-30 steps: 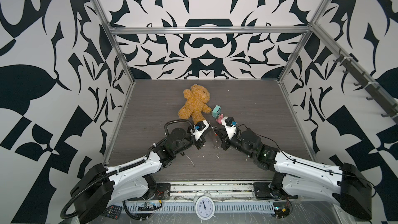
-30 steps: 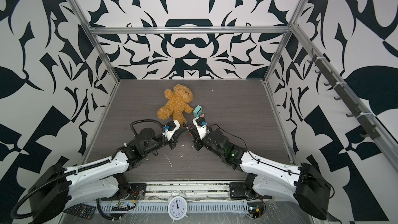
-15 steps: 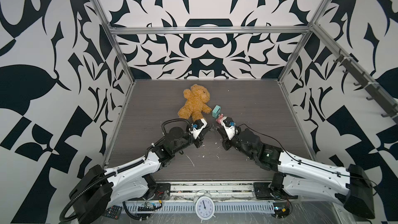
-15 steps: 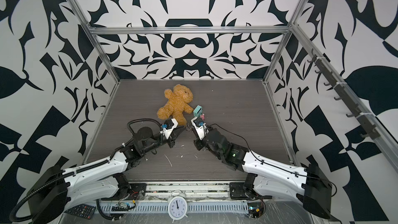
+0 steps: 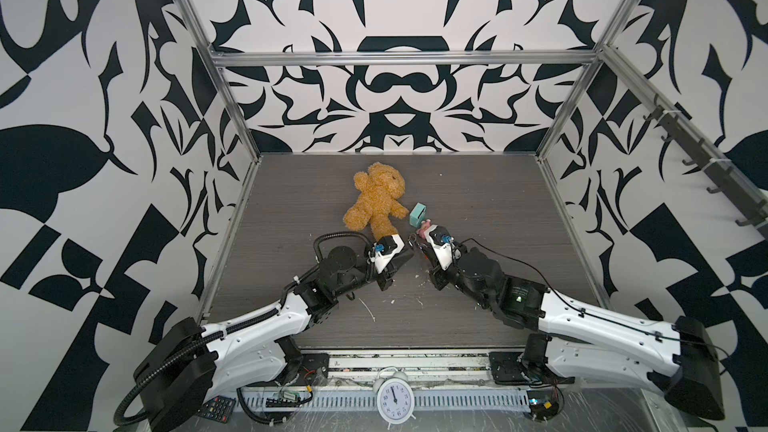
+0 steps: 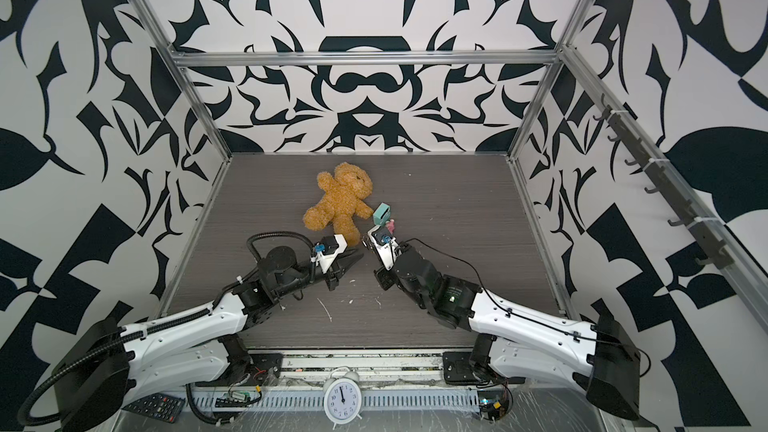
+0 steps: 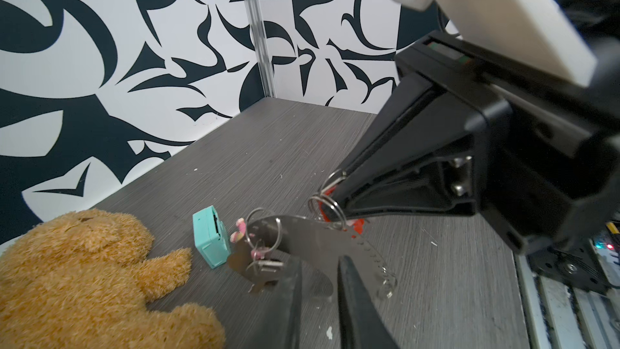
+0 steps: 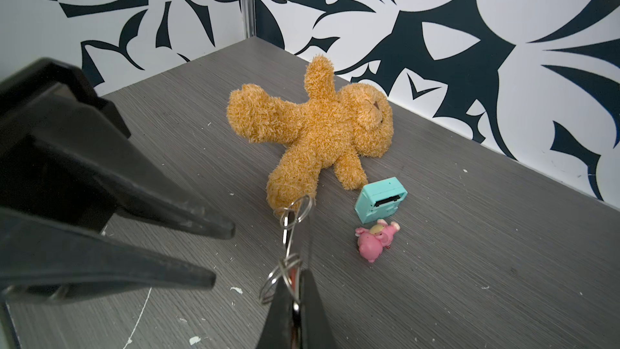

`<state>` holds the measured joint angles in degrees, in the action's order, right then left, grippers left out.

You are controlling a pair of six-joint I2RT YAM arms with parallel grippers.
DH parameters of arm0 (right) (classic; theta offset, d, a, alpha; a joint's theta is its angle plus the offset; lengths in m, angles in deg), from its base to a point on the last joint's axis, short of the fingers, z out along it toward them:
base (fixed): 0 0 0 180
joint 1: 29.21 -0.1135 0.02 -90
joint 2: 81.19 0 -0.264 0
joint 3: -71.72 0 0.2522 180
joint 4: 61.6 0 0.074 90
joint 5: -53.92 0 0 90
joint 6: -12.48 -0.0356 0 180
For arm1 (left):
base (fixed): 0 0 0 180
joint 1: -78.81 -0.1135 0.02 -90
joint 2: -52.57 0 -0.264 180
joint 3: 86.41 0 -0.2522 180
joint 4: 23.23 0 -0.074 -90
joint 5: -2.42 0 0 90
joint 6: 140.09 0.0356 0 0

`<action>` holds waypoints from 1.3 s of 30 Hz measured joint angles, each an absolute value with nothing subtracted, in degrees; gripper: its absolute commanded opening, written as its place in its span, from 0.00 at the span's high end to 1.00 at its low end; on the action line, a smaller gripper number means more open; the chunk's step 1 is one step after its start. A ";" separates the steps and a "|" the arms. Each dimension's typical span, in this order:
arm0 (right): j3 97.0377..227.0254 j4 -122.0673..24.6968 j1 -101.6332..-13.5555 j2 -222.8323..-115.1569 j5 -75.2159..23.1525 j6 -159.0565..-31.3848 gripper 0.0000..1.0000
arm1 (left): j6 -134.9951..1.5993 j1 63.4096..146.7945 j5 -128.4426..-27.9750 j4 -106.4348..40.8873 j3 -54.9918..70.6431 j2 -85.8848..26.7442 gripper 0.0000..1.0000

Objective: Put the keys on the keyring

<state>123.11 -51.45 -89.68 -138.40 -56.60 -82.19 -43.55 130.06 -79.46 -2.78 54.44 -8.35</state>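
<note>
Left claw (image 7: 318, 261) jaws parted slightly; shut before.

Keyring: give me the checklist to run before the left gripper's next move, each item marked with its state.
1. Right gripper shut on the keyring: ok.
2. Red tag at the right gripper's tips with the rings: ok; threaded on, cannot tell.
3. Left gripper open and empty: ok.
4. Strap clear of the left gripper's fingers: cannot tell.
5. Black fob located: not ok, no view shows it.
6. Pink toy and teal box on the table, apart from both grippers: ok.
</note>
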 measured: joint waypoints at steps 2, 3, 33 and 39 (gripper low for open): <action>123.24 -51.45 -90.16 -138.67 -57.01 -81.73 1.00 | -43.11 130.73 -80.12 -3.63 53.72 -8.40 0.75; 123.26 -51.45 -90.44 -138.80 -57.21 -81.53 1.00 | -42.89 131.06 -80.57 -3.98 53.28 -8.51 0.75; 123.72 -53.29 -93.44 -142.54 -61.19 -77.47 1.00 | -40.94 133.57 -89.71 -8.09 50.70 -11.46 0.78; 123.89 -53.55 -93.50 -142.80 -61.27 -77.16 1.00 | -40.18 133.71 -89.03 -7.96 50.99 -11.24 0.97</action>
